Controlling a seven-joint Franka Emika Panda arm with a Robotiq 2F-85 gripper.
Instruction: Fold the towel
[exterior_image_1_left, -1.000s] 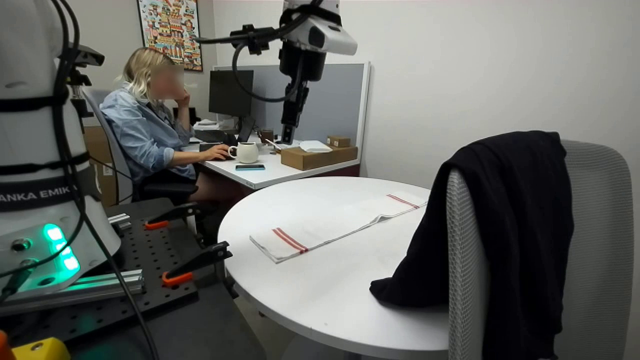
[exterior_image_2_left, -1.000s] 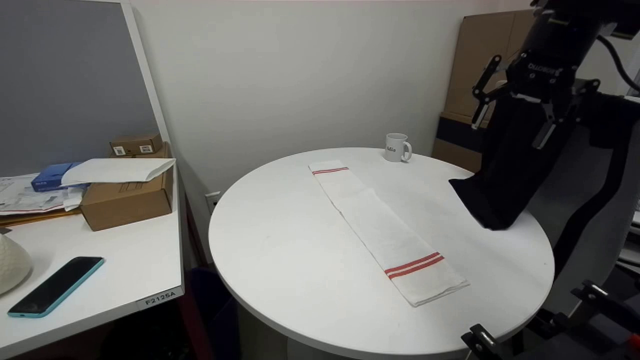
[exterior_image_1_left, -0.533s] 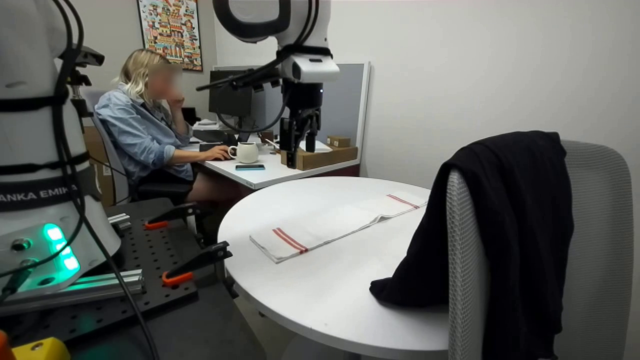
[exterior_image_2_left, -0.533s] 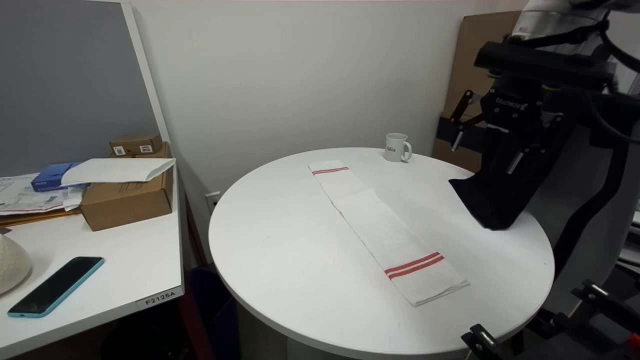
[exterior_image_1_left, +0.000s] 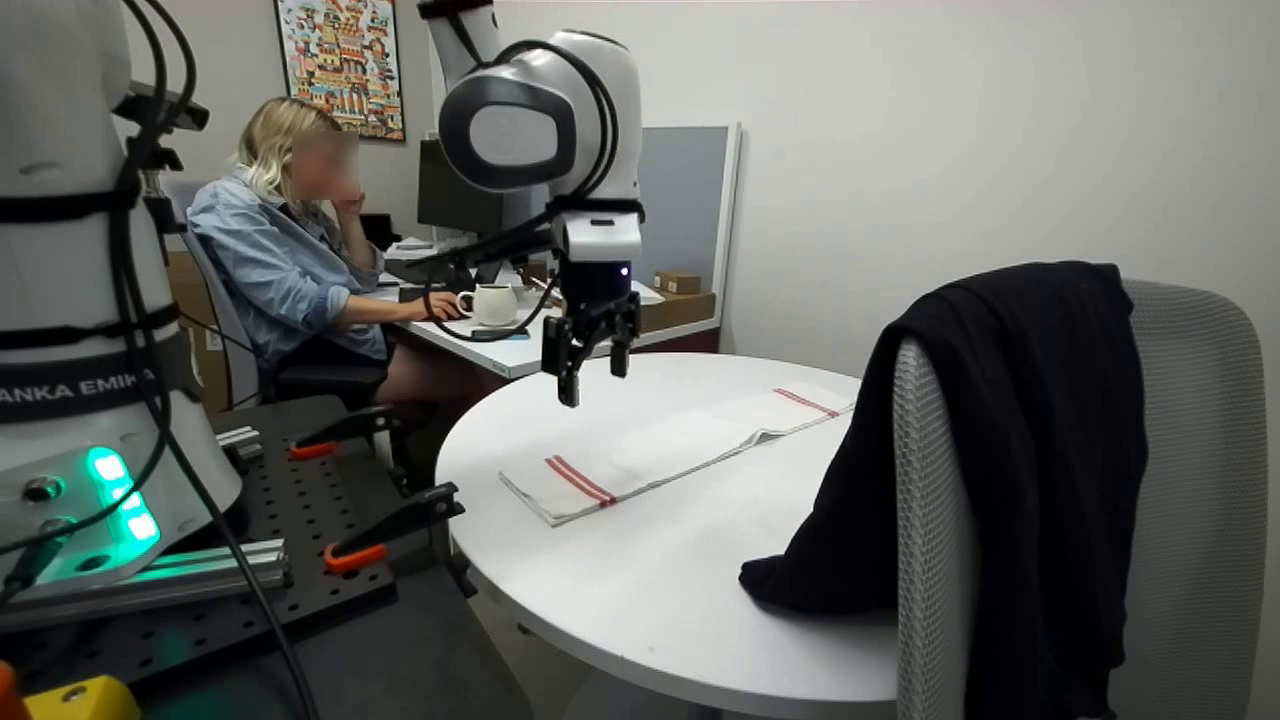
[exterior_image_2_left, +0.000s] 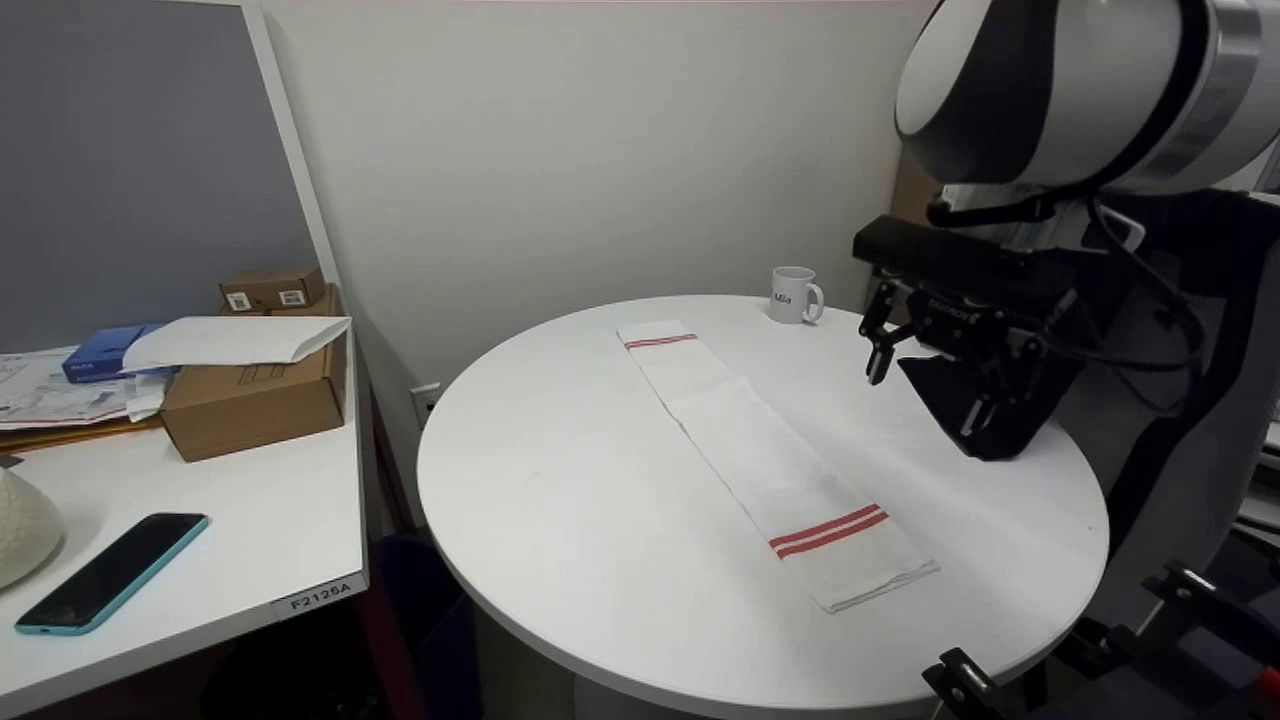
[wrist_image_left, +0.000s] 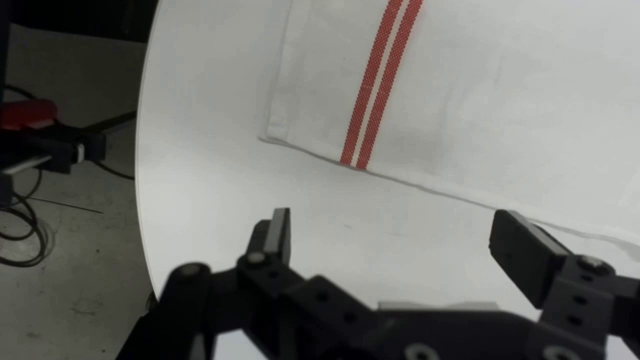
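Observation:
The towel (exterior_image_1_left: 680, 440) lies flat on the round white table as a long narrow strip, with red stripes near both ends. Layered edges show at its double-striped end in both exterior views, and one long side has a small ripple midway. My gripper (exterior_image_2_left: 924, 405) hangs above the table, pointing down, on the garment side of the towel (exterior_image_2_left: 770, 450). In the wrist view the gripper (wrist_image_left: 392, 212) is open, its fingers wide apart with only bare table between them. The towel (wrist_image_left: 480, 100) runs beyond the fingertips, its long edge passing near the right one. Nothing touches it.
A white mug (exterior_image_2_left: 793, 295) stands at the table's far edge. A black garment (exterior_image_1_left: 1020, 430) drapes from a grey chair (exterior_image_1_left: 1200, 450) onto the table. Beside it, a desk holds cardboard boxes (exterior_image_2_left: 255, 400) and a phone (exterior_image_2_left: 112, 572); a person (exterior_image_1_left: 285, 240) sits there. Clamps (exterior_image_1_left: 395, 525) stick out near the table.
The arm has come down from high up, bringing the gripper lower over the table and more upright. Its jaws stay open. Towel, mug and garment have not moved.

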